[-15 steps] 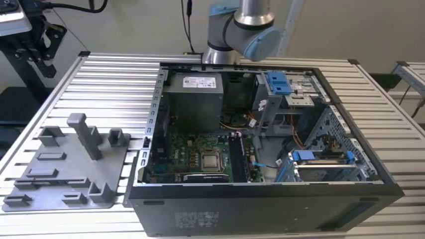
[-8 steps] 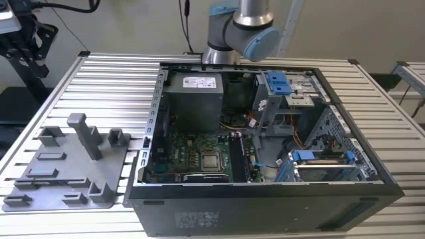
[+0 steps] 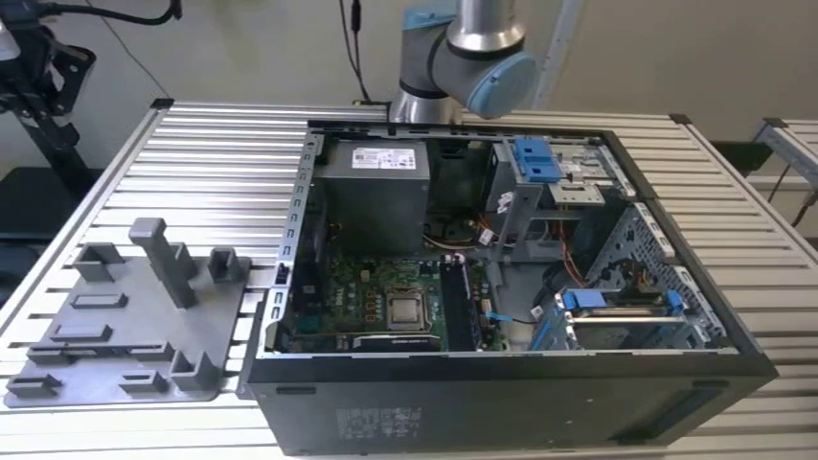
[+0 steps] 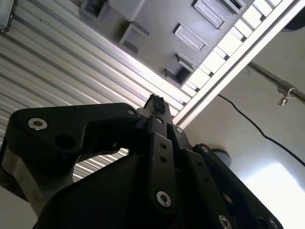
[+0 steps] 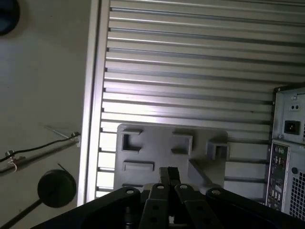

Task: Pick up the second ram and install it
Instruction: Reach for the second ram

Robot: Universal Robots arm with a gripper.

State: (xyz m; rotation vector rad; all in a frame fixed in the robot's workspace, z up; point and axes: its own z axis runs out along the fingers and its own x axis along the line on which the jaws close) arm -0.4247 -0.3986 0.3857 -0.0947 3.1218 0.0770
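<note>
Pincer (image 5: pixel 169 174), fingers pressed together on nothing visible, hangs above the grey parts tray (image 5: pixel 157 157) on the desk (image 5: pixel 190 71). The second ram (image 3: pixel 458 302) is, I judge, the dark strip at 3 o'clock of the processor (image 3: pixel 408 311). If either end is unlatched, it could tilt out.

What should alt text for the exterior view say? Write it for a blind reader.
An open computer case lies on a slatted metal table, its motherboard, processor chip and power supply exposed. A grey fixture tray with a tall post sits at the exterior view's left; the robot arm rises behind the case.
</note>
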